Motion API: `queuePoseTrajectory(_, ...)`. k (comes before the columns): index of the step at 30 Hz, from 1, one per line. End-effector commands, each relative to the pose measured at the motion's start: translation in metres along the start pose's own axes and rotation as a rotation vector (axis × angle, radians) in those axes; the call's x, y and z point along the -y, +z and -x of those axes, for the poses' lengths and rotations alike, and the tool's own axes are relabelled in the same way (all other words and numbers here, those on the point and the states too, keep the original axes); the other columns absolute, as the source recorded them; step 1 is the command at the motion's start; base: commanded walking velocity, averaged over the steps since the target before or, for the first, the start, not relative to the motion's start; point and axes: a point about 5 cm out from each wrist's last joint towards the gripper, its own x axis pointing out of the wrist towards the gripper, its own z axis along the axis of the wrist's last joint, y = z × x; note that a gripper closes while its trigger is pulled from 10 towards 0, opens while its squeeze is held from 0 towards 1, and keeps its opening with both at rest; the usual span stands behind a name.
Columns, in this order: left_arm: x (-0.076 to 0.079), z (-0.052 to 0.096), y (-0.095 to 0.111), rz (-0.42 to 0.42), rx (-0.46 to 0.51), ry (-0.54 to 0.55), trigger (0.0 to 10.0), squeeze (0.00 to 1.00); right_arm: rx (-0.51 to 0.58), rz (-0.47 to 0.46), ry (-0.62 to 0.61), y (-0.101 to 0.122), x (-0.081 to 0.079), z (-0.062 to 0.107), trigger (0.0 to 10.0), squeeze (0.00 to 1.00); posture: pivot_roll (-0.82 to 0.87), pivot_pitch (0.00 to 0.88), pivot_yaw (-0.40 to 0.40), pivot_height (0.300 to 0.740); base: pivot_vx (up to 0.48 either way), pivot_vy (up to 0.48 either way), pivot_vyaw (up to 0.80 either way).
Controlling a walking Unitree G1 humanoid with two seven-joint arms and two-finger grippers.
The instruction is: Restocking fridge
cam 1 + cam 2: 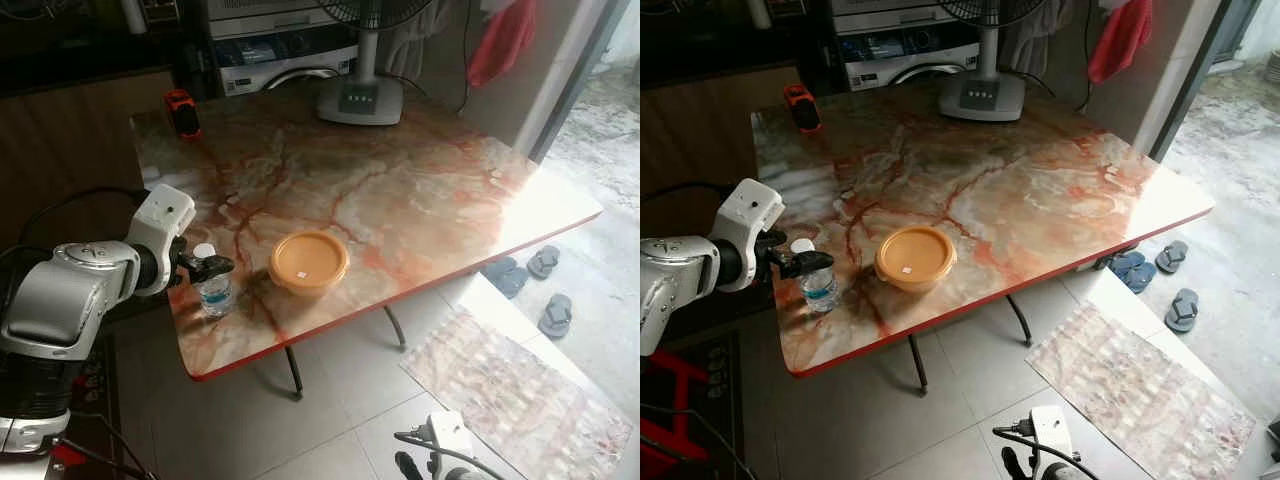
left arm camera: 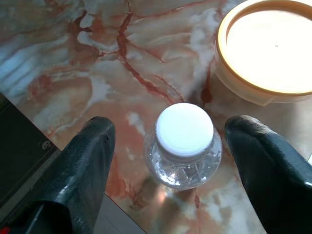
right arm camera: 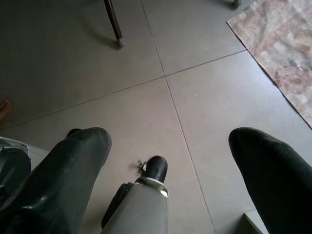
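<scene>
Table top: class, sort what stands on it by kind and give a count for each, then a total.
Water bottle with a white cap: 1, between the open fingers of the left hand
Round orange-lidded container: 1
Small orange and black device: 1
Standing fan base: 1
Total: 4

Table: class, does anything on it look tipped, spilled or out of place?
Nothing stands out. The water bottle stands upright and capped near the table's front edge, between the left gripper's open fingers; the lidded container sits flat beside it.
</scene>
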Motion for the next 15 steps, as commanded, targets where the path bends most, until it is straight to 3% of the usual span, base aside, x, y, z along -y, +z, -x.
queuePoseTrajectory(1,-0.0042,0.0011,0.002,-0.005,0.01,0.032,1.2,0.0,-0.014,0.009,-0.001,-0.0015,0.0019,0.0006,10.0,0.0,0.13,0.0,-0.01,0.74,0.0,0.0,0.0)
queuePoseTrajectory(2,-0.0037,0.0008,0.002,-0.004,0.011,0.031,0.0,0.0,-0.014,0.009,-0.001,-0.0016,0.0021,0.0007,10.0,0.0,0.13,0.0,-0.011,0.74,0.0,0.0,0.0)
queuePoseTrajectory(15,-0.0005,-0.0013,0.0031,0.001,0.016,0.013,0.0,0.0,-0.023,0.02,0.011,-0.0021,0.0021,0.0008,10.0,0.0,0.13,0.0,-0.009,0.74,0.0,0.0,0.0)
